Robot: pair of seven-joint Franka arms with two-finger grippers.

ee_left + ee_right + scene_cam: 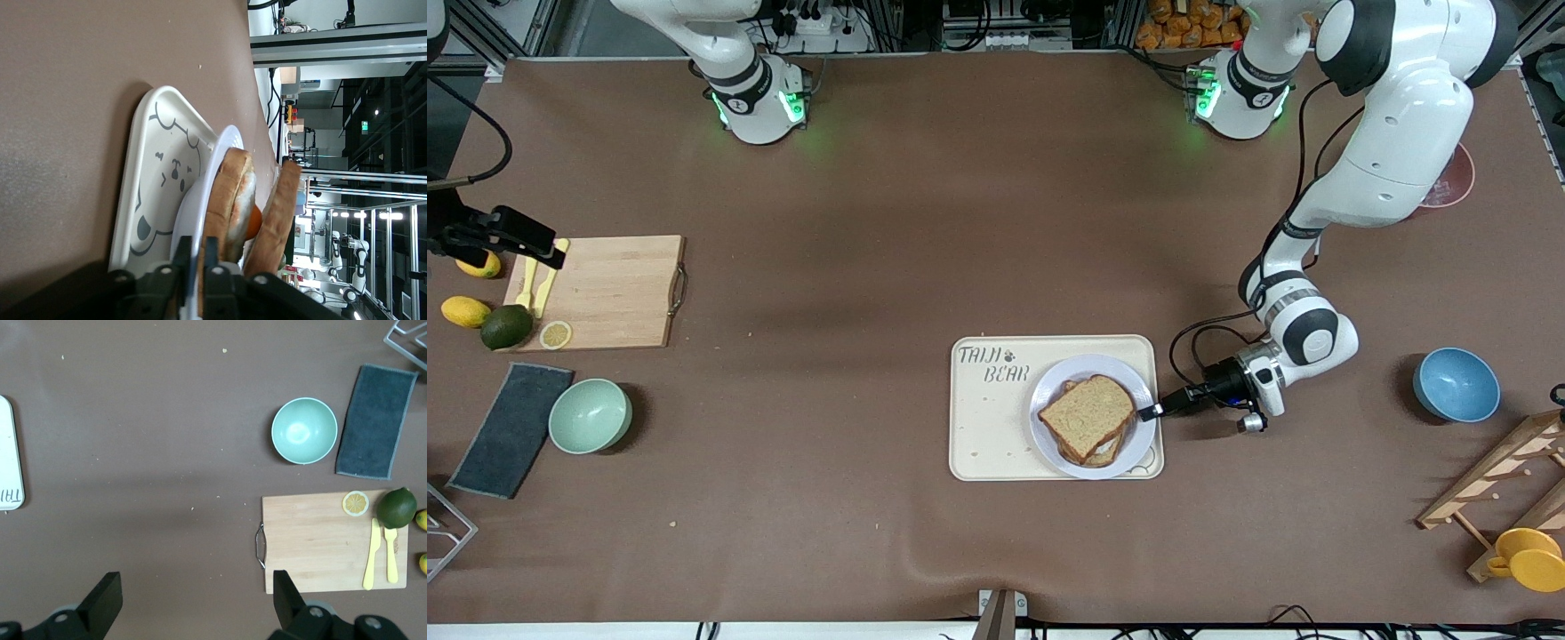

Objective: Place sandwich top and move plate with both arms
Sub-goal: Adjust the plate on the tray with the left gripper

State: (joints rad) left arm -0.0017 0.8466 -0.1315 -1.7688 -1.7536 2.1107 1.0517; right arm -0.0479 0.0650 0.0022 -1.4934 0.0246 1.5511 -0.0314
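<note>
The plate (1094, 449) is sitting on the bear tray (987, 427) near the counter's (925, 231) front edge, the sandwich top (1087, 416) lying flat on the stack, corners pointing diagonally. The left end effector (1152, 412) is clamping the plate's rim. The right end effector (193, 603) is waiting spread wide over the counter beside the cutting board (320, 540).

Light brown sandwich top (1086, 415), pale plate (1049, 427), cream tray (987, 427) apparently bear-printed.
</note>
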